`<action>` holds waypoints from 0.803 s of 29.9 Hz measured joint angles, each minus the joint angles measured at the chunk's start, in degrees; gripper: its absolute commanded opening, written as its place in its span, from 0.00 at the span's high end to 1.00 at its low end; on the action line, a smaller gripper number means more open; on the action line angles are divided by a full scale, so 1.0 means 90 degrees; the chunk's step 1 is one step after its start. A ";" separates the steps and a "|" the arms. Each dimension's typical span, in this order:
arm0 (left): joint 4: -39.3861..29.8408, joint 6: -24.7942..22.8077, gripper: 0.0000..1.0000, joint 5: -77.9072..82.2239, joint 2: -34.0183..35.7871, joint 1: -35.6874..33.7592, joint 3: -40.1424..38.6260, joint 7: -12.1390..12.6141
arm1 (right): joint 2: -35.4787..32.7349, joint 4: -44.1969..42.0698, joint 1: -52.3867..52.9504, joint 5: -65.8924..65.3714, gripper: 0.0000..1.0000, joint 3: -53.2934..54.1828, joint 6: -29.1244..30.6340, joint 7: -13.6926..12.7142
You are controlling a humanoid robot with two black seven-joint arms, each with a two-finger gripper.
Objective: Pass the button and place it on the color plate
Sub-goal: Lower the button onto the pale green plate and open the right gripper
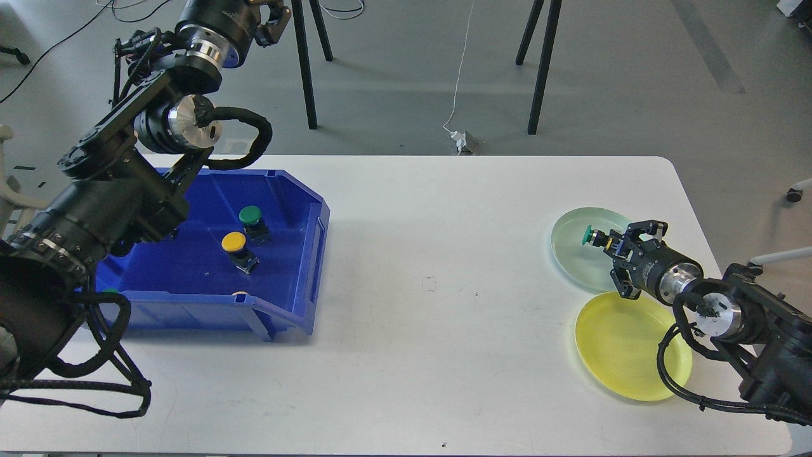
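My right gripper [604,242] is shut on a green-capped button [589,236] and holds it low over the pale green plate [571,257], at or just above its surface. A yellow plate [625,349] lies just in front of that one. A green-capped button [250,216] and a yellow-capped button [234,242] sit in the blue bin [317,247] at the left. My left gripper [274,14] is raised behind the bin at the top edge of the view, partly cut off, with nothing seen in it.
My left arm hangs over the bin's left half and hides part of it. Black tripod legs [539,70] and a white cable [460,76] stand on the floor beyond the white table's [431,355] far edge.
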 measured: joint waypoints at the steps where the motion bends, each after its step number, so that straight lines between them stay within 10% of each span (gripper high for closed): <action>1: -0.0004 -0.0001 0.01 0.0001 0.0000 0.0000 0.0004 0.0000 | 0.0000 0.0000 0.0000 0.0000 0.60 0.0000 -0.0001 -0.0007; 24: -0.0302 0.0161 0.01 0.0135 0.0171 -0.0217 0.0206 0.0130 | -0.1095 0.1320 0.0010 0.0108 0.21 0.0953 0.0580 -0.0190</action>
